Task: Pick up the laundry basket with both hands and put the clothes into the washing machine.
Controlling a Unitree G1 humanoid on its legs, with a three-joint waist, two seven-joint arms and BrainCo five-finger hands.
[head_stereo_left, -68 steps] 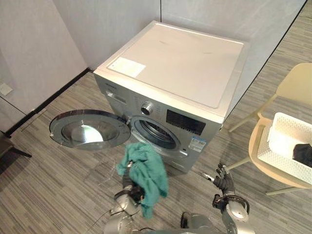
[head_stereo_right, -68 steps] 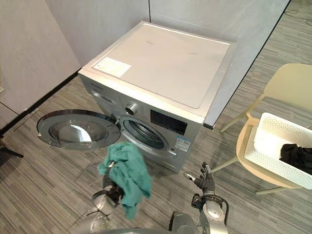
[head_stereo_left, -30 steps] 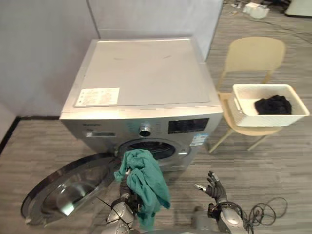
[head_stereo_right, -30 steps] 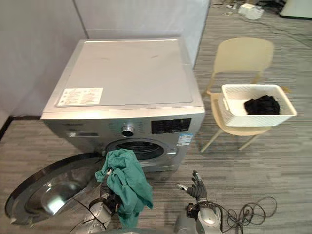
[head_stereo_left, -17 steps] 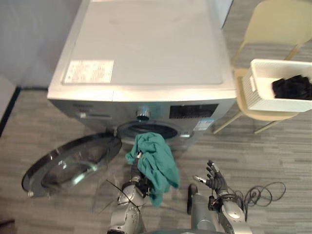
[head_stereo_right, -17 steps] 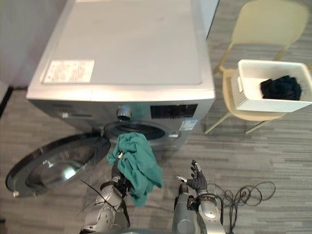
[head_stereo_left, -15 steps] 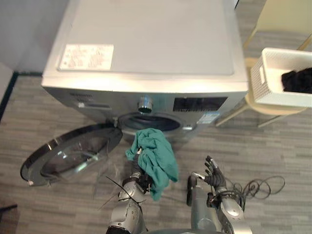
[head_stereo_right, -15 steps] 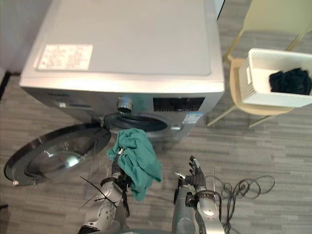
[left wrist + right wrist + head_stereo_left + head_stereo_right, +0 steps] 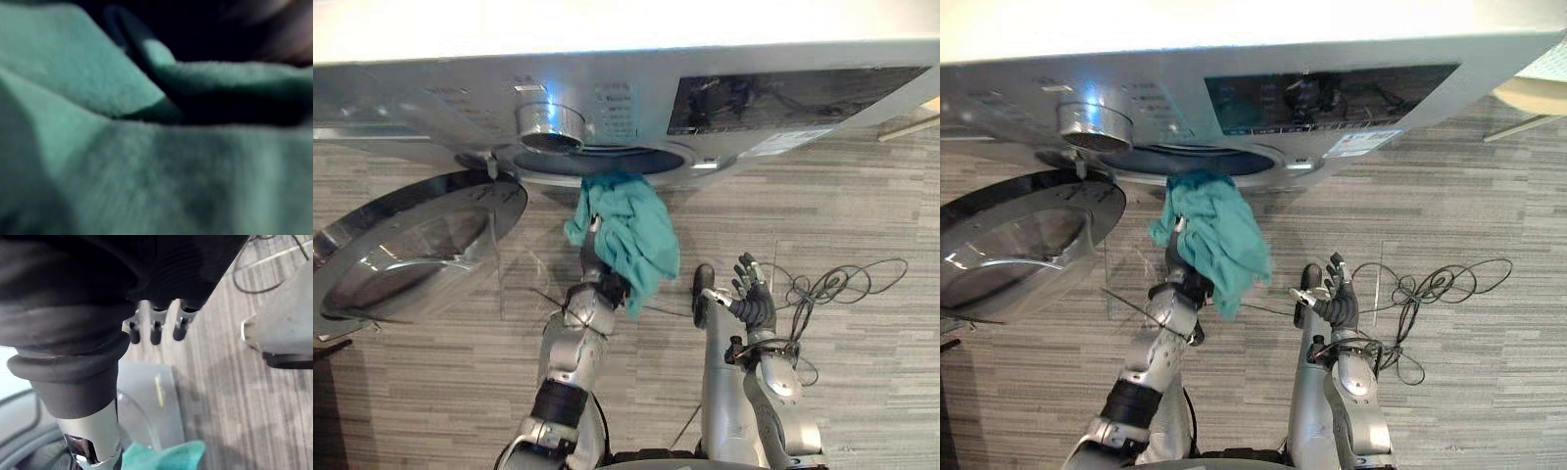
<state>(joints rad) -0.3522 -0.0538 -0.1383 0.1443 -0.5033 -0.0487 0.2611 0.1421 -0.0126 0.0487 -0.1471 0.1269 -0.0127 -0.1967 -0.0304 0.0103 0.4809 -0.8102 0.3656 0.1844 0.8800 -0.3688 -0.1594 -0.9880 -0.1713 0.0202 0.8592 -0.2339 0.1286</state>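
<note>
Down it goes: the left hand (image 9: pixel 597 294), fingers clamped on the crumpled teal cloth (image 9: pixel 626 235), has reached the silver washing machine's (image 9: pixel 431 83) round drum opening (image 9: pixel 626 159), so loading looks imminent, while the right hand (image 9: pixel 751 302) hangs splayed open below the machine.

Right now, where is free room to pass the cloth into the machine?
The drum opening is free, bordered by the open door on the left. The teal cloth in the left hand crowds its lower rim. Bare floor lies between cloth and right hand.
</note>
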